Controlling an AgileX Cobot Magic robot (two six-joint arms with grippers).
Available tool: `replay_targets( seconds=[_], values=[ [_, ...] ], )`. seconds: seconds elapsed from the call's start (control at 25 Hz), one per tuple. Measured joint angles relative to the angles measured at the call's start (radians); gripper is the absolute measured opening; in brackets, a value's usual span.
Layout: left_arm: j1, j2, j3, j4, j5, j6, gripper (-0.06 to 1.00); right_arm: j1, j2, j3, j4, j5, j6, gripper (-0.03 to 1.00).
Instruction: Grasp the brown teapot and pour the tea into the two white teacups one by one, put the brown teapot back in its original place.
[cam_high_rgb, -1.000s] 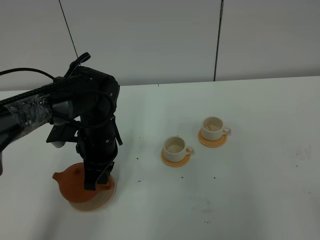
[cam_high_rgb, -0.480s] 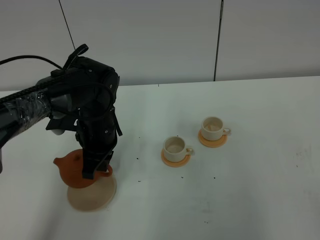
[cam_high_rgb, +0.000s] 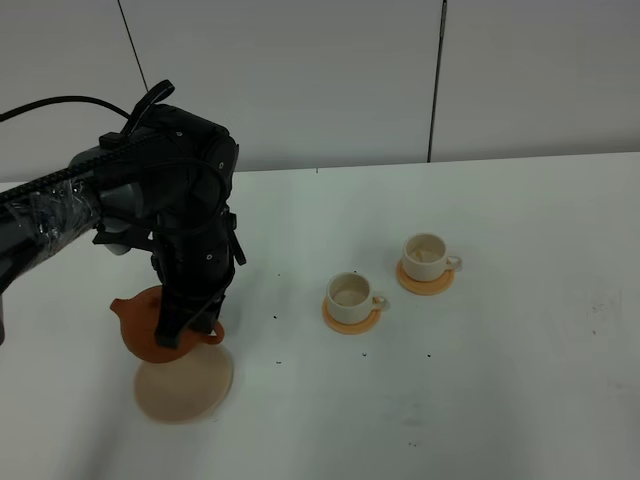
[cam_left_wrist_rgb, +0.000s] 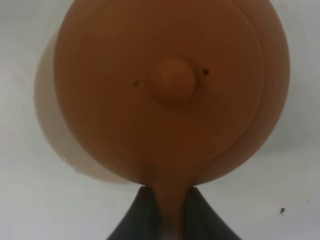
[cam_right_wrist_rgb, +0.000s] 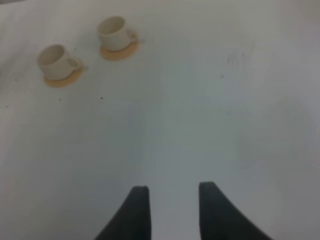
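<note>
Plainly, the left hand (cam_left_wrist_rgb: 168, 194) is clenched on the loop handle (cam_high_rgb: 207, 335) of the brown teapot (cam_high_rgb: 150, 325), its two dark fingers pinching the handle from either side in the left wrist view. The pot hangs upright under the wrist, offset from the beige disc (cam_high_rgb: 185, 385) and, by the look of it, clear of the disc. The spout (cam_high_rgb: 118, 305) faces away from the cups, so the carry should bring it round toward the nearer cup (cam_high_rgb: 350, 292) on the way, not at the cup itself. Keeping the pot level in transit matters, since the grip is on a thin handle and the body may swing about it. The knob lid (cam_left_wrist_rgb: 171, 80) sits loose-looking on top, so a slow, shallow tilt seems wise. Stop with the spout over the cup's mouth before tipping. The farther cup (cam_high_rgb: 425, 250) stands close behind the nearer one, each on its orange coaster (cam_high_rgb: 350, 318), so the arm should come in high enough to miss both rims. Both cups show pale insides, and no tea is visible. The right hand (cam_right_wrist_rgb: 172, 192) is released, holding nothing, over bare tabletop (cam_high_rgb: 500, 350) well apart from the cups.
</note>
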Motion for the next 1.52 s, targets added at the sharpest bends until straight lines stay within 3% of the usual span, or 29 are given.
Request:
replay_targets(
  seconds=[0.64,1.52],
  values=[
    [0.000,0.000,0.000,0.052,0.000,0.120,0.17,0.000,0.000,0.000,0.000,0.000,0.000,0.24],
    [0.000,0.000,0.000,0.059,0.000,0.247,0.17,0.000,0.000,0.000,0.000,0.000,0.000,0.24]
  ],
)
